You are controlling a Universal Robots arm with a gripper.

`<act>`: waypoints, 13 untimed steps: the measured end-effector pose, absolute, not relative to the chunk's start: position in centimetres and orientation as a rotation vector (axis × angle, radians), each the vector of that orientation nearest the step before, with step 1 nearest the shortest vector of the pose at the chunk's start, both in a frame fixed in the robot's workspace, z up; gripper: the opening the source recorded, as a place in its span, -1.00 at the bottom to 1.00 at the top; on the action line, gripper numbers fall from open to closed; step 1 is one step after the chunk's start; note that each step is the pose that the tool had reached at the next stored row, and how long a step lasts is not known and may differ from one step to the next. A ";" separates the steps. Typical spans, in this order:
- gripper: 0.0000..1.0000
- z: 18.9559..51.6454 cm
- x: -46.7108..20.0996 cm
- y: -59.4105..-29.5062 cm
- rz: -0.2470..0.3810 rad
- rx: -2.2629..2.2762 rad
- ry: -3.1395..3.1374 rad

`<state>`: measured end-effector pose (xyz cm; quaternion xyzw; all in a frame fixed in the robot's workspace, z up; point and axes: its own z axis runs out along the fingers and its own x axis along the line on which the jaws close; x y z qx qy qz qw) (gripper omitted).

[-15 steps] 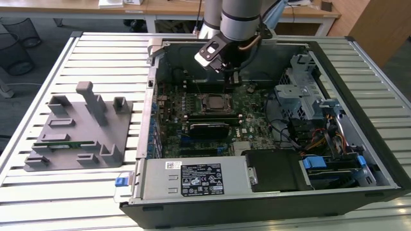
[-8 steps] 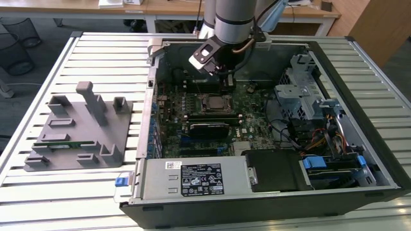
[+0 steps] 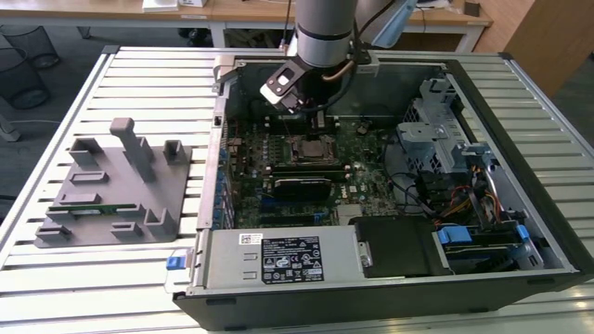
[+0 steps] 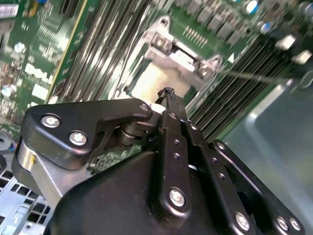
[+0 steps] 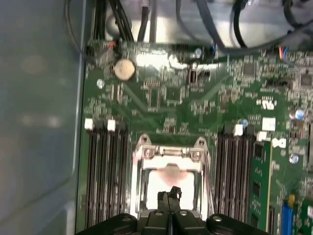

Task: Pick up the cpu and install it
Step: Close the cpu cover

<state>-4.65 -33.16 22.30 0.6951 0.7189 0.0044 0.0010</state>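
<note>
An open computer case (image 3: pixel 557 229) lies on a slatted table (image 3: pixel 93 278), taking up the centre and right of the exterior view. The arm enters at the upper middle of that frame. Its gripper (image 3: pixel 322 129) hangs just above the processor socket (image 3: pixel 311 148) on the green motherboard (image 3: pixel 371 163).

In both wrist views the gripper's (image 5: pixel 169 193) (image 4: pixel 167 93) two thin black fingers are pressed together with nothing between them. Beneath their tips, inside the socket's metal frame, sits a pale square that looks like the cpu (image 5: pixel 159 181) (image 4: pixel 151 81), though glare washes it out.

On the exterior view's left, a grey tray (image 3: pixel 102 209) carries a green memory stick (image 3: pixel 88 207).
</note>
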 end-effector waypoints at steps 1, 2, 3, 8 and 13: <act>-0.79 22.2 -4.9 -33.2 0.014 2.182 2.258; -0.79 22.2 -5.0 -33.2 0.014 2.182 2.258; -0.79 22.1 -5.1 -33.2 0.014 2.181 2.258; -0.79 21.8 -5.7 -33.2 0.013 2.179 2.260; -0.79 21.4 -6.2 -33.2 0.013 2.178 2.261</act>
